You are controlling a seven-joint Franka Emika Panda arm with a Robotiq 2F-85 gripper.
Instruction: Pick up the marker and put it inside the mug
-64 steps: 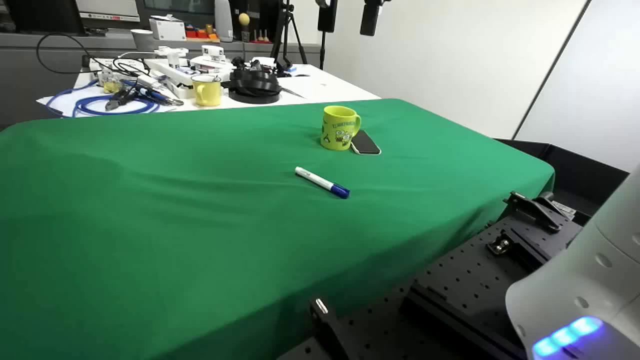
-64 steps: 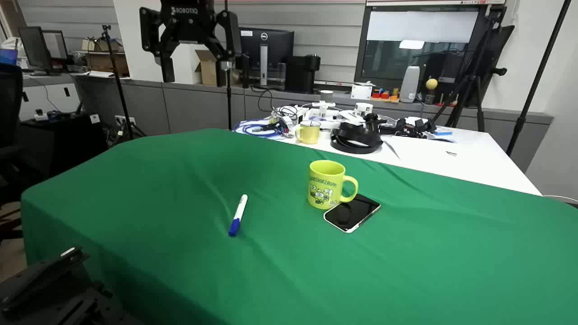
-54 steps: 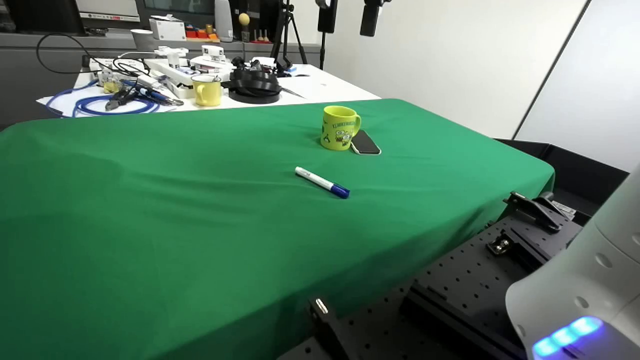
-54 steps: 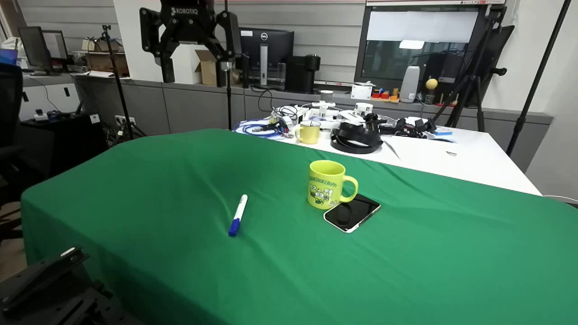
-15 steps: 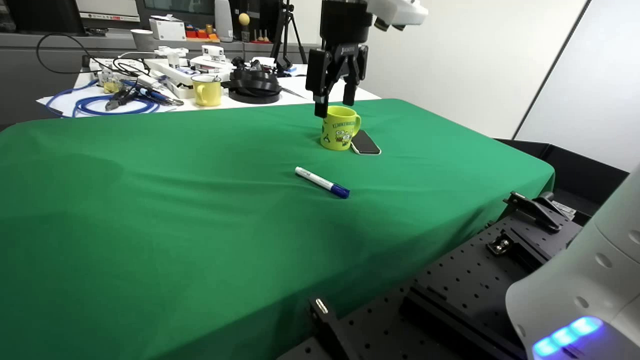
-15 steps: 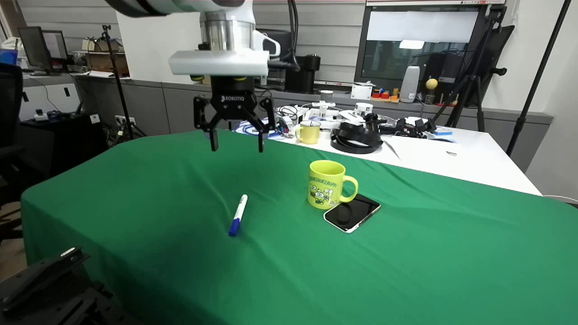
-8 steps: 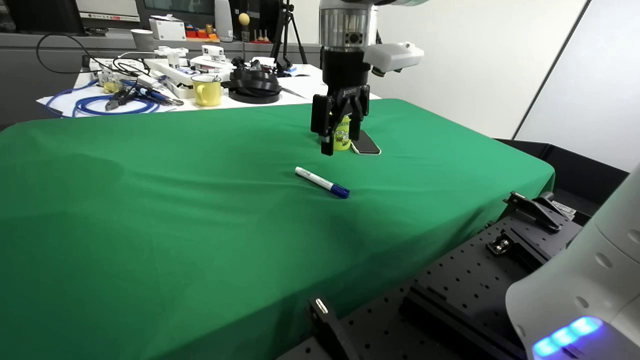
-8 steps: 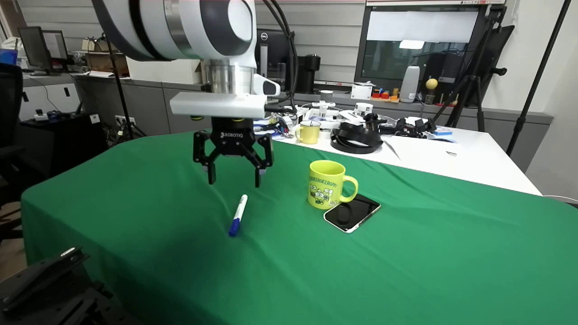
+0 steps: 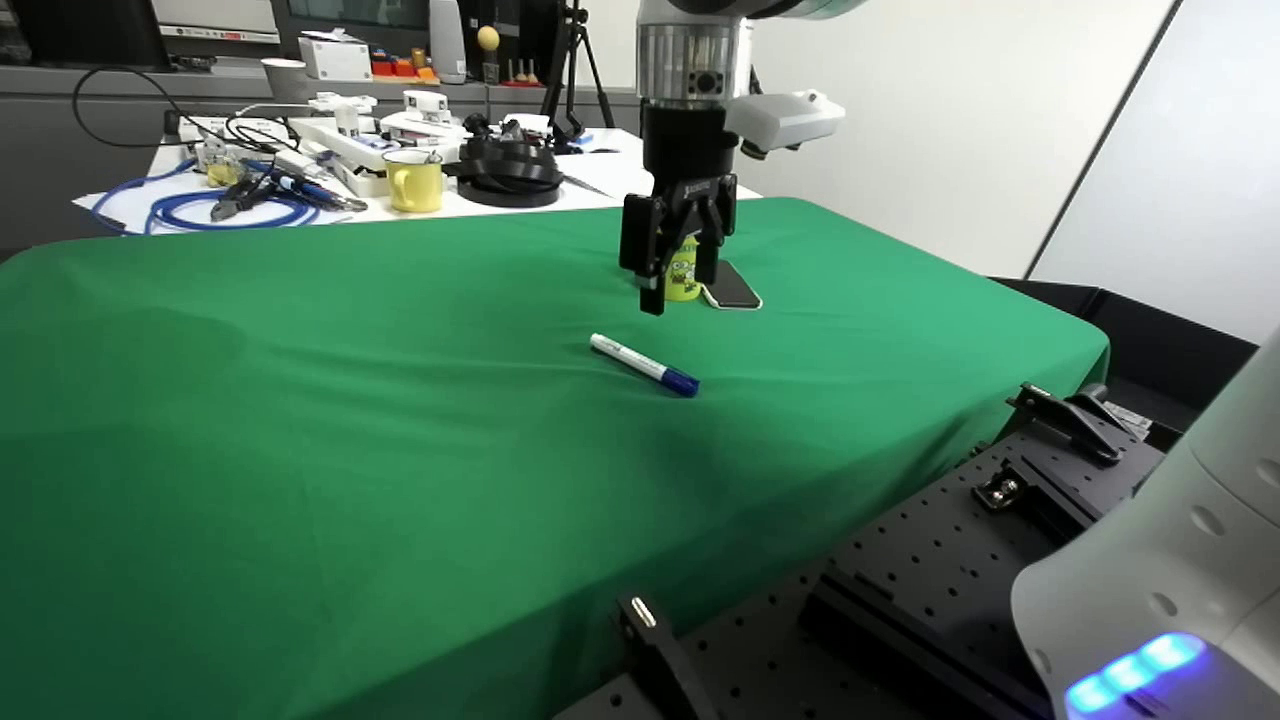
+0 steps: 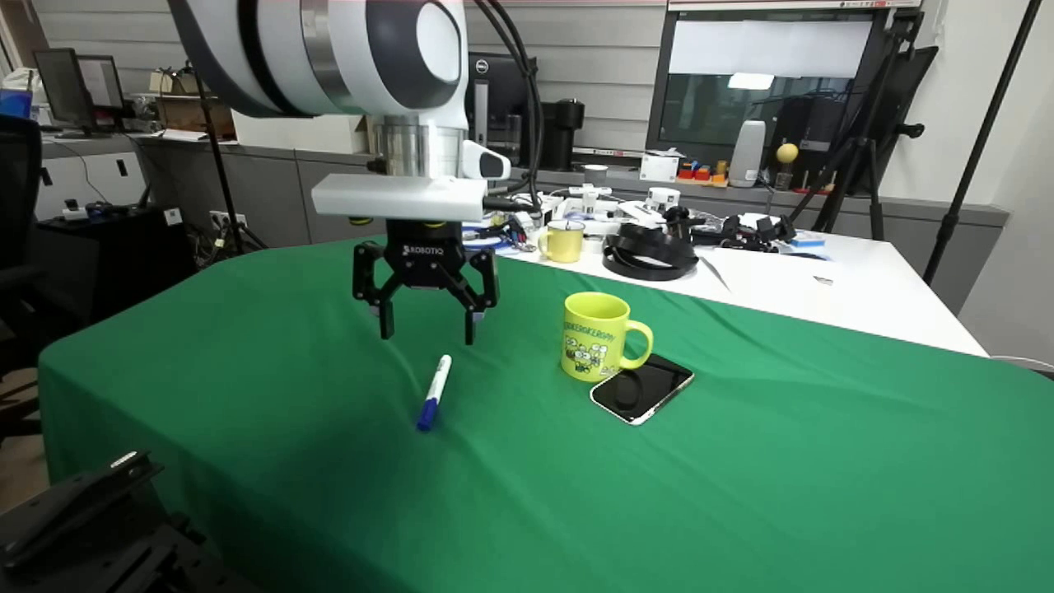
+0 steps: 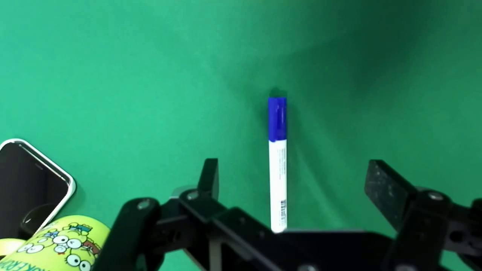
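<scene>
The marker (image 10: 436, 387), white with a dark blue cap, lies flat on the green cloth in both exterior views (image 9: 640, 362). The yellow-green mug (image 10: 594, 338) stands upright to one side of it, partly hidden behind the gripper in an exterior view (image 9: 683, 280). My gripper (image 10: 428, 333) is open and empty, pointing down above the cloth near the marker's white end. In the wrist view the marker (image 11: 278, 169) lies between the open fingers (image 11: 293, 165), nearer the left one, below the fingertips. The mug's side (image 11: 64, 244) shows at the lower left, its rim mostly out of view.
A phone (image 10: 650, 387) lies flat beside the mug, under its handle side; it also shows in the wrist view (image 11: 34, 180). A paler yellow cup (image 10: 564, 243), cables and tools sit on a white table behind. A black perforated plate (image 9: 900, 560) borders the cloth.
My open gripper has come down from high above the table to just above the marker, with only a slight lowering in the last half second. Marker, mug and phone have not moved.
</scene>
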